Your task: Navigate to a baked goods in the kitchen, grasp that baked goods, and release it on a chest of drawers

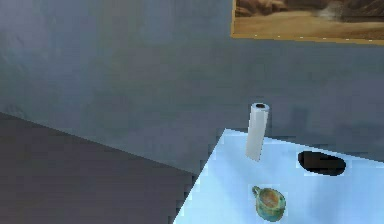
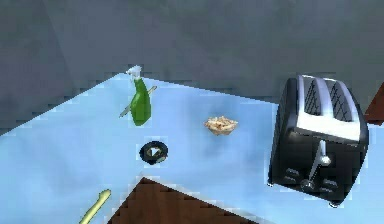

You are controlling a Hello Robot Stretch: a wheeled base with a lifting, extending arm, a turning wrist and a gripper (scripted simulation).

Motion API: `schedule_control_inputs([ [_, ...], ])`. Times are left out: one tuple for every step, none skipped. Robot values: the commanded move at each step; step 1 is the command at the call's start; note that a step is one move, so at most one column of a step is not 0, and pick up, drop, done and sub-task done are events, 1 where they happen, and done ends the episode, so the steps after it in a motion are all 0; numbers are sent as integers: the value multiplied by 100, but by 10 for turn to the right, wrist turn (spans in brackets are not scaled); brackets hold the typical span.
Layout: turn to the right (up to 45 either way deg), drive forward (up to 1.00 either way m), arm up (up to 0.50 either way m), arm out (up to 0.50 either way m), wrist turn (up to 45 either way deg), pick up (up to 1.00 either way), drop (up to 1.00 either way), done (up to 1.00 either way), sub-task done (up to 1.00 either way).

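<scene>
A: The baked good?
B: Tan lump, arm side view's centre, on the pale counter, between green bottle and black toaster.
A: Claw?
B: Cannot tell its state.

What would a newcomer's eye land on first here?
The black toaster at the arm side view's right, on a pale blue counter, with a small brown baked good and a green bottle left of it. In the forward view, a white paper roll stands upright below a framed painting.
</scene>
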Motion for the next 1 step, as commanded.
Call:
schedule_control_inputs([
  [0, 0, 38, 0, 0, 0, 0, 0, 0],
])
